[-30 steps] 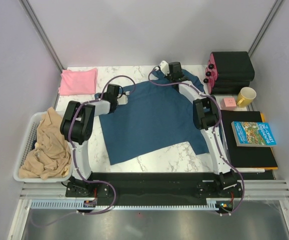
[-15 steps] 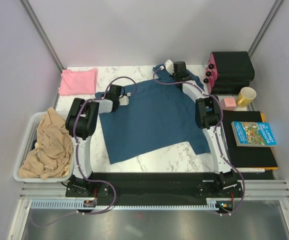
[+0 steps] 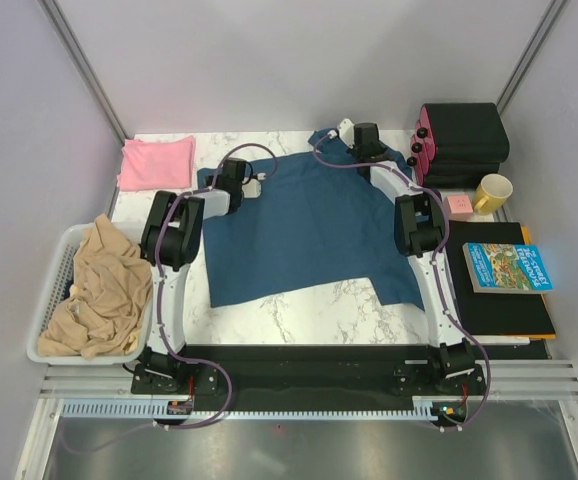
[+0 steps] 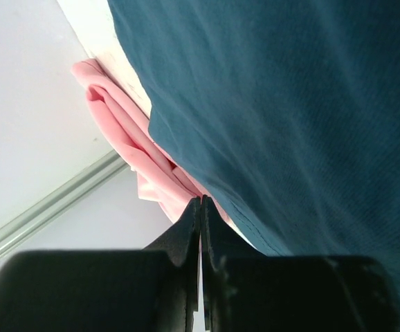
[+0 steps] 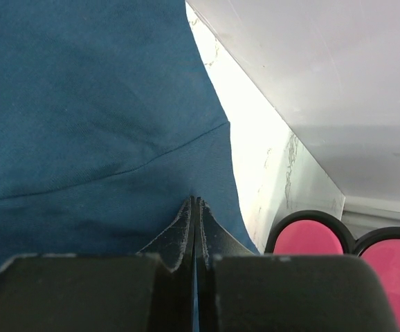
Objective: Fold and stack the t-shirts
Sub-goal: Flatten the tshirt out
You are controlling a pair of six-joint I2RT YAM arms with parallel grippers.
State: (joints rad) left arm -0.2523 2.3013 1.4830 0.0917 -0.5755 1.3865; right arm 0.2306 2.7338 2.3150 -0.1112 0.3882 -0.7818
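The dark teal t-shirt (image 3: 309, 225) lies spread flat across the middle of the marble table, collar end toward the right. My left gripper (image 3: 237, 182) is shut at its back-left hem corner; in the left wrist view the closed tips (image 4: 201, 200) sit at the teal t-shirt's (image 4: 290, 104) hem. My right gripper (image 3: 361, 140) is shut on the back-right shoulder, and its tips (image 5: 195, 200) pinch the teal t-shirt's (image 5: 82, 104) fabric. The pale pink t-shirt (image 3: 156, 162) lies folded at the back-left corner and shows as the pink t-shirt (image 4: 127, 138) beyond the teal edge.
A white basket (image 3: 44, 300) holding crumpled beige cloth stands at the left edge. At the right are black cases with pink knobs (image 3: 464, 140), a yellow mug (image 3: 492, 192), a small pink block (image 3: 458, 206) and a blue book (image 3: 507, 267) on a black mat (image 3: 499, 310).
My left gripper has moved toward the back of the table and my right gripper to the right, dragging the teal t-shirt with them. Its front edge has slid away from the arm bases.
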